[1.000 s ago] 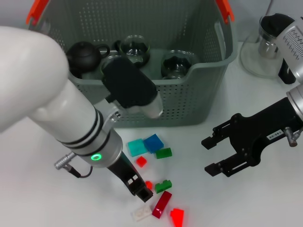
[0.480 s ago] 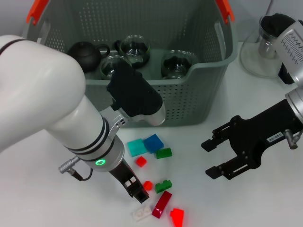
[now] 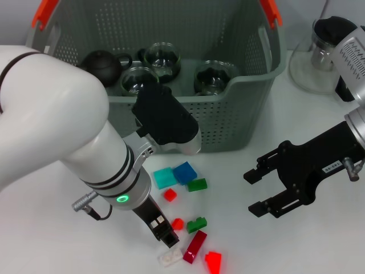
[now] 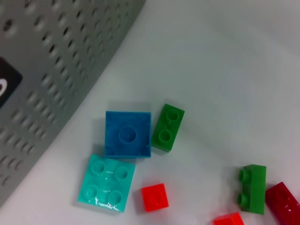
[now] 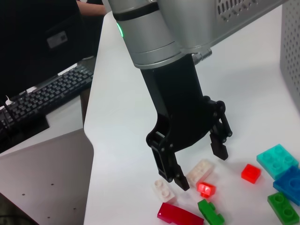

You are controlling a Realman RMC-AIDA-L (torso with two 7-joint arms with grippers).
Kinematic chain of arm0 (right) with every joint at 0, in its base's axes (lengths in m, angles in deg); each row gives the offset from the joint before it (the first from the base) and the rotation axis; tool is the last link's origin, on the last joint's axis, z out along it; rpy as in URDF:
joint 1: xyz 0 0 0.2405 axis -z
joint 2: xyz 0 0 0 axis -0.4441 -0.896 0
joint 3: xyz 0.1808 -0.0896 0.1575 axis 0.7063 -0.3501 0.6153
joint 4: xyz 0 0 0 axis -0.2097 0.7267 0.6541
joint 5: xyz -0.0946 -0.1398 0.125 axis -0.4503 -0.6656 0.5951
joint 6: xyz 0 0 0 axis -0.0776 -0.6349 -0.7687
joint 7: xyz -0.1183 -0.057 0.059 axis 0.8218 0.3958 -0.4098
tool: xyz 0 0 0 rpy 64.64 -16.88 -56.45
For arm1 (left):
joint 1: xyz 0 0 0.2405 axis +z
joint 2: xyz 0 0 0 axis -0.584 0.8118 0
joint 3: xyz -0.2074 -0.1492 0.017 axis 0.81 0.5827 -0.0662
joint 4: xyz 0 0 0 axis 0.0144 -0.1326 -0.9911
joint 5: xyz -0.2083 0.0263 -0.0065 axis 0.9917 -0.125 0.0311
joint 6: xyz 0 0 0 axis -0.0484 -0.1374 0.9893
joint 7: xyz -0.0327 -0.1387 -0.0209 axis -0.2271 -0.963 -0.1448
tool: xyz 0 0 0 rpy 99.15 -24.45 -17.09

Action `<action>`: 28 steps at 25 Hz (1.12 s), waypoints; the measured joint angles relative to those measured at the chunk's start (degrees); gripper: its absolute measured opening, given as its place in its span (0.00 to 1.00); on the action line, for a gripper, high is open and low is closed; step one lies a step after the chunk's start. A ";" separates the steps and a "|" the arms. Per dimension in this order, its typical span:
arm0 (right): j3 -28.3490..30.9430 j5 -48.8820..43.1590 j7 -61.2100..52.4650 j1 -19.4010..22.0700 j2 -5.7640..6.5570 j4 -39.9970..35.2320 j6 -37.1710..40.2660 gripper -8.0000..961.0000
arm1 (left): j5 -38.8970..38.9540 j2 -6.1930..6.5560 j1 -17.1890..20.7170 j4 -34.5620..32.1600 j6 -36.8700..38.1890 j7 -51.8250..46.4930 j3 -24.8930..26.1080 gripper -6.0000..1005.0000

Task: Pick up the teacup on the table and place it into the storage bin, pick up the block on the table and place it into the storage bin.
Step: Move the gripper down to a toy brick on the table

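- White tabletop (image 3: 319, 125) carries a tight scatter of blocks before the bin (image 3: 251, 85).
- Left tool (image 5: 197, 161) hangs wide open, empty, over a white block with a red block (image 5: 206, 189) beside it.
- Closing could pinch the red neighbour too, or knock it aside.
- Right tool (image 3: 259, 185) waits open, empty, well apart.
- Cups (image 3: 212, 77) already sit in the bin.

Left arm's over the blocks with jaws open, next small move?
Probably lower the left gripper straight down and close. Its jaws are open and straddle the small white block next to the red block, not yet gripping. The storage bin already holds glass cups.
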 joint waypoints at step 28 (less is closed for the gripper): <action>0.53 0.01 0.00 0.21 0.00 0.00 -0.61 0.75 | -0.08 0.00 -0.24 1.21 -1.36 -0.32 -0.84 0.62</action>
